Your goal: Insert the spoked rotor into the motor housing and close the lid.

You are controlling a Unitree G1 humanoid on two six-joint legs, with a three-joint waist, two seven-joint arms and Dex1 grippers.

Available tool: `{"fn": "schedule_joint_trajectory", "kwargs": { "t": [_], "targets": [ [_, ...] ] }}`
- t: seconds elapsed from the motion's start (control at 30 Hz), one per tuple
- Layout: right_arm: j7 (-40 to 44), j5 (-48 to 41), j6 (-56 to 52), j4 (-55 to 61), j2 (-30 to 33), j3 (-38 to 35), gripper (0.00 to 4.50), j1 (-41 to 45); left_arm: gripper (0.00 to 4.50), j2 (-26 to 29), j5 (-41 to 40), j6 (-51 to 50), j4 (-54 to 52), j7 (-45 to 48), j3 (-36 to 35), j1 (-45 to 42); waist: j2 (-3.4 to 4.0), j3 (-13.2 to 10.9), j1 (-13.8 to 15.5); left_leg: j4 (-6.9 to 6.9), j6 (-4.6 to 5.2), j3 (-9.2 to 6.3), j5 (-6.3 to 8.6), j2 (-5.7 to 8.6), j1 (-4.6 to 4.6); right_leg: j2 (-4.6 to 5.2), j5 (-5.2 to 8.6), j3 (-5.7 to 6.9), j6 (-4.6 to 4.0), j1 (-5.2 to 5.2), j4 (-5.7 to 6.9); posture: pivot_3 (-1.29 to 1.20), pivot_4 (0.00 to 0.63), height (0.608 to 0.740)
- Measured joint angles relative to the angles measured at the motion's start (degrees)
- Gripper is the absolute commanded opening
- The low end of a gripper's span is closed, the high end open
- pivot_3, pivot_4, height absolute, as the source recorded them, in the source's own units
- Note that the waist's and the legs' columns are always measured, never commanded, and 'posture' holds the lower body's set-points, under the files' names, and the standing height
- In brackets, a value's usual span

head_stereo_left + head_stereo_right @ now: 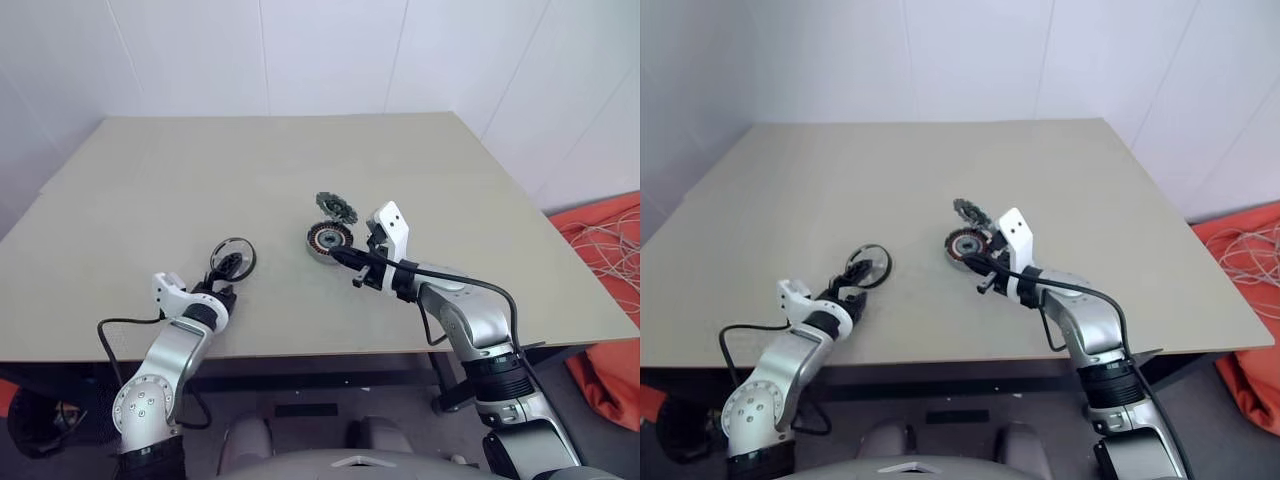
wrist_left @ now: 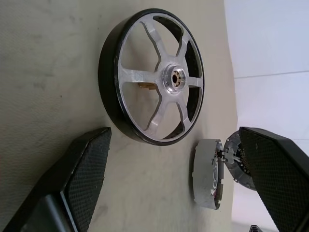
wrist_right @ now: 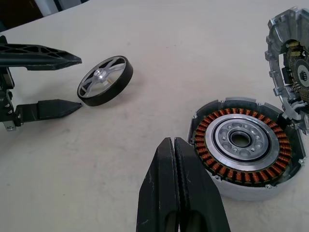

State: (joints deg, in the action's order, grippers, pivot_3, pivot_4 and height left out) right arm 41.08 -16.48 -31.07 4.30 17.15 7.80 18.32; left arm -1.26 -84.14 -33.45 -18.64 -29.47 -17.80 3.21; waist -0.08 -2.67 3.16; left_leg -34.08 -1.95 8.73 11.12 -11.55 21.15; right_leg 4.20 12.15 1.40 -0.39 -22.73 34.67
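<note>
Two hands sit on opposite sides of the short round grey metal motor housing, with its ring of copper windings and pale centre, which stands open-side up near the middle of the beige table.

The spoked rotor, a black-rimmed wheel with six silver spokes and a small hub, lies on the table well to the housing's left, apart from it. The left hand is released, its two black fingers spread wide. It is the nearer hand by far. The rotor lies just ahead of its fingertips, roughly in line with the gap between them and not yet touched. Being round, the rotor offers no long axis to line up with, so I judge the rim is the part to take.

The right hand is clenched on nothing, its tips just beside the housing's near side and not touching it.

The lid, a grey metal cover with dark toothed parts inside, stands on edge at the housing's far side. I cannot tell whether it is joined to the housing.

Bare table lies between rotor and housing, and both are far from any table edge. The shut right hand beside the housing could crowd the rotor's arrival.
</note>
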Motion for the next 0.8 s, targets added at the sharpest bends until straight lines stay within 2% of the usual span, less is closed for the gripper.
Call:
{"fn": "schedule_joint_trajectory", "kwargs": {
  "t": [0.27,0.67,0.8],
  "targets": [
    [-0.4,0.0,-0.1,0.0,0.0,0.1,0.02,0.0,4.5,-1.4,2.7,4.6,2.7,0.8,-1.2,-2.8,-0.03,0.0,0.2,-0.02,-0.05,-0.02,-0.03,-0.01,-0.02,0.0,0.0,0.02,0.01,0.03,0.0,0.0,0.0,0.74],
    [-1.0,0.0,-0.1,0.0,0.0,0.2,0.02,0.0,4.5,-2.5,6.9,8.5,5.3,6.9,-2.3,-5.4,-0.07,0.0,0.9,-0.01,-0.05,-0.02,-0.03,0.0,0.0,0.01,0.0,0.02,0.01,0.04,-0.01,0.0,0.0,0.74],
    [-1.2,0.0,-0.2,0.1,0.0,0.2,0.02,0.0,4.5,-3.0,7.9,8.6,9.7,7.5,-3.0,-7.4,-0.06,0.0,0.9,-0.02,-0.06,-0.03,-0.03,0.0,-0.07,0.01,0.0,0.02,0.01,0.11,0.0,0.0,0.0,0.74]
  ]
}}
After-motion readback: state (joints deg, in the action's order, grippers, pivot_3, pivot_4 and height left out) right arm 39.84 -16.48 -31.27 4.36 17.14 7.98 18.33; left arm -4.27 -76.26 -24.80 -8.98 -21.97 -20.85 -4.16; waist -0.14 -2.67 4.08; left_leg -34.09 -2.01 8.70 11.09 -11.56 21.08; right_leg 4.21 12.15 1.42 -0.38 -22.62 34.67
